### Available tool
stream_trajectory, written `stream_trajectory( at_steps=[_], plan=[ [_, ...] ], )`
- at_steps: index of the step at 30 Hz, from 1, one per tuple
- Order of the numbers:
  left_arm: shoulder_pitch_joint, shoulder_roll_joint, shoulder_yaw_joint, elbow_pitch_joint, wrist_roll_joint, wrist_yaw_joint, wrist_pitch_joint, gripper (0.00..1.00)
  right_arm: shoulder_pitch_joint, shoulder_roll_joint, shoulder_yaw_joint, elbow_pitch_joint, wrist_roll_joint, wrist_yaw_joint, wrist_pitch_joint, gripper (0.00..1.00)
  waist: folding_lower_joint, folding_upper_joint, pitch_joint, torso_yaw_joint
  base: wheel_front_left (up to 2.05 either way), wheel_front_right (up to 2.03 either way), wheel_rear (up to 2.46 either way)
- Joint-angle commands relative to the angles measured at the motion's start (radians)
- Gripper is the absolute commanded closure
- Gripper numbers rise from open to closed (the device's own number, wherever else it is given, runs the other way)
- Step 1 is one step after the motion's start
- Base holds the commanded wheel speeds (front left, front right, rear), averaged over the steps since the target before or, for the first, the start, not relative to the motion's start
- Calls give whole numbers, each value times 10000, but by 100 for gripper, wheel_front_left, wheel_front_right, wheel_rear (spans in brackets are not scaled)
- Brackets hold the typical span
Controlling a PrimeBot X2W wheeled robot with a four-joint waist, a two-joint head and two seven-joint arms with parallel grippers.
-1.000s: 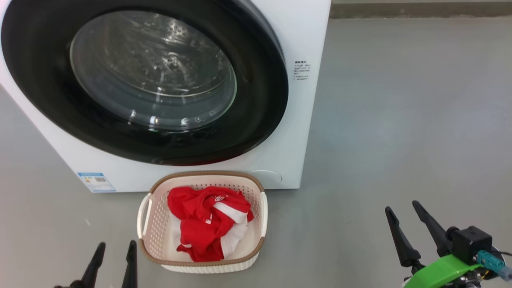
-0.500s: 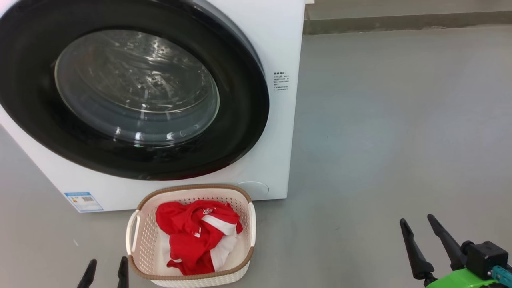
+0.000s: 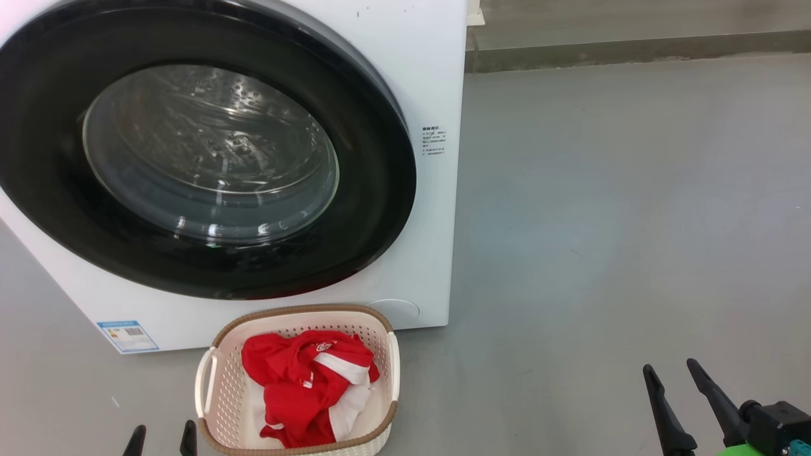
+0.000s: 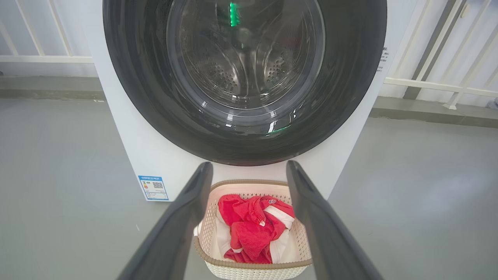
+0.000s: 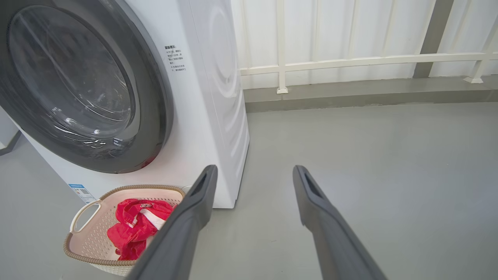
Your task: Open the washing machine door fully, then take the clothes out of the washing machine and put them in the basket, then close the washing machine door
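Shut washing machine door (image 3: 209,152); red clothes (image 3: 298,386) heaped in perforated basket (image 3: 223,392) on floor (image 3: 602,221) just before it; wide-open, empty left gripper (image 3: 163,429) and right gripper (image 3: 668,366)

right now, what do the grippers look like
The left gripper and right gripper each have two long dark grey fingers tapering to narrow tips; the right one's show a shallow slot near the tip. Behind the right gripper sit a black boxy block and a bright green bracket.

One washing machine (image 3: 437,82), one basket (image 3: 218,386), one clothes pile (image 3: 291,380)
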Motion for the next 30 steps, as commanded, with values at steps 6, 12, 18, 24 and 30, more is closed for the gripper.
stream_trajectory(
  at_steps=[6, 12, 18, 24, 30],
  plan=[
    [-144, 23, 408, -356, 218, -54, -122, 0, 43, -181, 133, -296, -138, -13, -26, 0, 0, 0, -25, -42, 0, 0, 0],
    [-118, -48, 420, -388, 198, -54, -122, 0, 86, -166, 99, -328, -126, -13, -26, 0, 0, 0, -30, -51, 0, 0, 0],
    [-122, -89, 433, -352, 151, -54, -122, 0, 70, -149, 78, -370, -136, -13, -26, 0, 0, 0, 3, -10, 0, 0, 0],
    [114, -330, -6, 351, 136, 13, 33, 100, 199, 270, 15, 324, 15, 0, 2, 100, 0, 0, 34, 14, 0, 0, 0],
    [28, -474, -7, 690, -230, 13, 153, 100, 134, 492, 0, 643, 342, 0, 112, 100, 4, 0, 41, 24, 0, 0, 0]
  ],
)
